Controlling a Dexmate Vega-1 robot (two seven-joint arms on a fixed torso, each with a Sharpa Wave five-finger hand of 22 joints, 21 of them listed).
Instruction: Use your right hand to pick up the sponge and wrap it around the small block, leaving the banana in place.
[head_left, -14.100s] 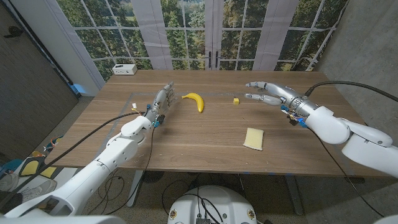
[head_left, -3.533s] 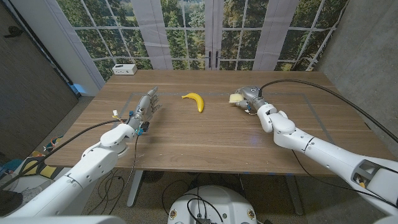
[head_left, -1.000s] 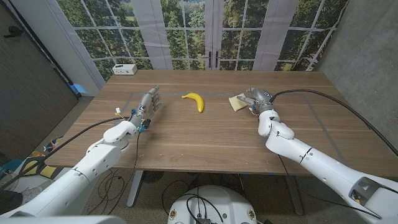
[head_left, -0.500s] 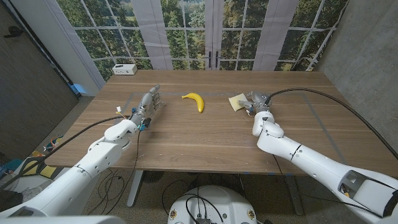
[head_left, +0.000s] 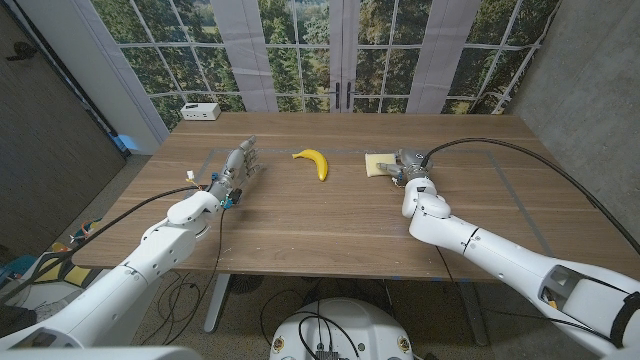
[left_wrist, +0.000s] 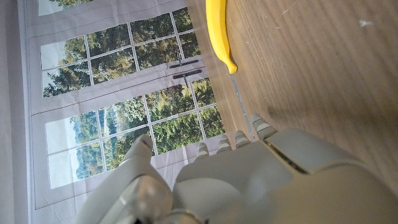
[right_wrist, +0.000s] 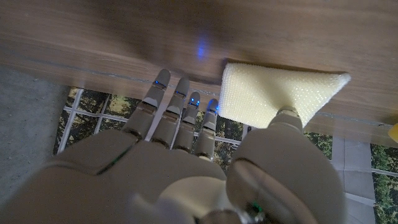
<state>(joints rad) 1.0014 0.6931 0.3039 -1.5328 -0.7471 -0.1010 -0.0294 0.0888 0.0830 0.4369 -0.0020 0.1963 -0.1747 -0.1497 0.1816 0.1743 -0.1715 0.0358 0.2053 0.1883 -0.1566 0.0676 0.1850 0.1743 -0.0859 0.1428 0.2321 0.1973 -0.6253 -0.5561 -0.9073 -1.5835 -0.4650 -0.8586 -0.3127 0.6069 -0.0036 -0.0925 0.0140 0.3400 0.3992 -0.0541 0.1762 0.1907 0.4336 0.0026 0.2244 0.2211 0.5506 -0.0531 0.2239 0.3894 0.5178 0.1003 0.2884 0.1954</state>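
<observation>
The sponge (head_left: 378, 164) is lying on the wooden table (head_left: 330, 220), just on the inner side of the right hand (head_left: 408, 165), toward the banana. In the right wrist view the sponge (right_wrist: 275, 95) is sitting beyond the fingertips, with the thumb (right_wrist: 288, 118) touching its near edge while the other fingers (right_wrist: 180, 109) are stretching out straight beside it, not wrapping it; whether the thumb is actually pinching the sponge cannot be told. The small block is not distinguishable under or beside the sponge.

The banana (head_left: 313, 162) is resting on the table between the two hands, apart from the sponge and nearer the left hand's side in the left wrist view (left_wrist: 219, 34), beyond that hand's fingertips.

The left hand (head_left: 238, 166) is holding nothing, its fingers extending forward and together, standing over the table well apart from the banana.

A white box (head_left: 201, 111) is sitting at the far corner of the table, beyond the left hand, by the windows (head_left: 330, 45).
</observation>
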